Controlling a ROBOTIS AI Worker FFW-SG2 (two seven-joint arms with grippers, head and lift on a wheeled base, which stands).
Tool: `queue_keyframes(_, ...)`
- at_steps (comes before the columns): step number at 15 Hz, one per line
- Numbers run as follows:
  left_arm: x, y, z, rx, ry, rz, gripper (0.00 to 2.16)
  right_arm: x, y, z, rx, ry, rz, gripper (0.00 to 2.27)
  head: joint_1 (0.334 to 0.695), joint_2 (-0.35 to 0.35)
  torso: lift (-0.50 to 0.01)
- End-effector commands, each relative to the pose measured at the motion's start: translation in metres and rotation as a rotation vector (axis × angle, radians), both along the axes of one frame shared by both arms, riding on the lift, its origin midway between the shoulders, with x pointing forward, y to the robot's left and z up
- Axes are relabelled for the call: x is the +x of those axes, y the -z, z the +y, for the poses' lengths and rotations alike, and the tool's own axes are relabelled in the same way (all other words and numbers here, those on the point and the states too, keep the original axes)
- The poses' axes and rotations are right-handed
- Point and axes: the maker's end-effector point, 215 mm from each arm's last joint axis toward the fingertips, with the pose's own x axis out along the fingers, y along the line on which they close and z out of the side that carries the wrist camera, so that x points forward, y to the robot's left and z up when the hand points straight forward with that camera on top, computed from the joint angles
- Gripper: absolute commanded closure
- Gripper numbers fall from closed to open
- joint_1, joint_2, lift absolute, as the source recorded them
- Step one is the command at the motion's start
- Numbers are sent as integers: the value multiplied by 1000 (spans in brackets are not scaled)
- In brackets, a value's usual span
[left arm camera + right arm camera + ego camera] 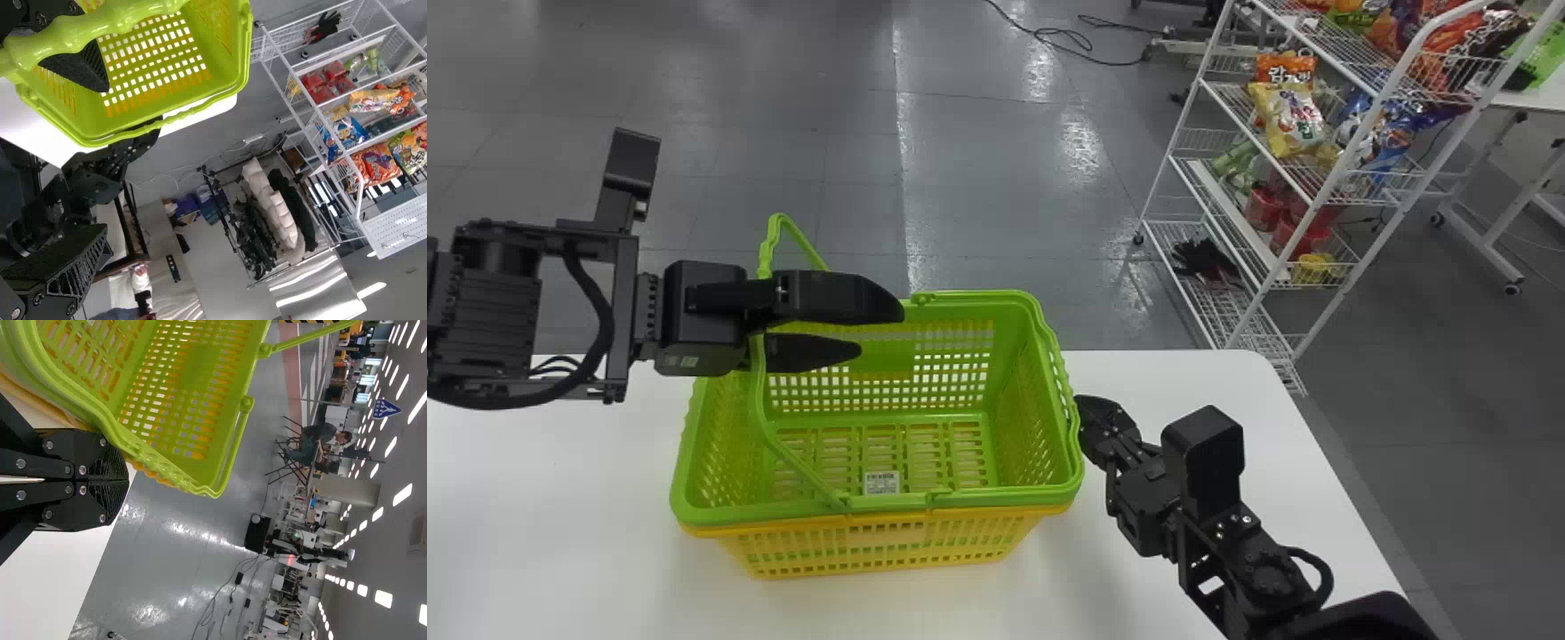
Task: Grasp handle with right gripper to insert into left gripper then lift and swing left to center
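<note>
My left gripper (pixel 881 329) stands open over the left part of the green basket (pixel 996 500). The basket's raised handle (pixel 758 391) passes by the base of its fingers. In the left wrist view the handle (pixel 127 20) crosses in front of one finger of the left gripper (pixel 107 160), and the other finger is well apart. At the basket's right side, my right gripper (pixel 1085 420) is shut, its tips close by the rim. The right wrist view has the right gripper (pixel 125 480) with both fingers together, beside the green basket's rim (pixel 100 413).
The green basket sits inside a yellow basket (pixel 871 544) on the white table (pixel 587 533). Beyond the table's far right corner stands a white wire rack (pixel 1249 311) with snack bags and other goods. Grey floor lies behind the table.
</note>
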Motion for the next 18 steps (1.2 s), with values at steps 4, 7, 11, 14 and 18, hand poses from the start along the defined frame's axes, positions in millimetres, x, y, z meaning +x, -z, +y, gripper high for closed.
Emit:
queue_keyframes(4,-2,-2,-3,-11,7,1,73,-2,-27,10,28,-8,-31,2243,695,-188,-93)
queue_keyframes(7,-3,-4,-4,-16,9,1,73,-7,-47,20,46,-16,-50,2243,695,-184,-93)
queue_keyframes(11,1,-7,-7,-9,12,-10,73,-9,-63,39,64,-29,-48,2243,695,-170,-93)
queue_keyframes(14,11,-10,-9,2,13,-8,73,-10,-68,53,81,-39,-46,2243,695,-156,-93)
queue_keyframes(18,20,-11,-17,17,21,-10,73,-13,-70,73,99,-58,-42,2243,695,-138,-93)
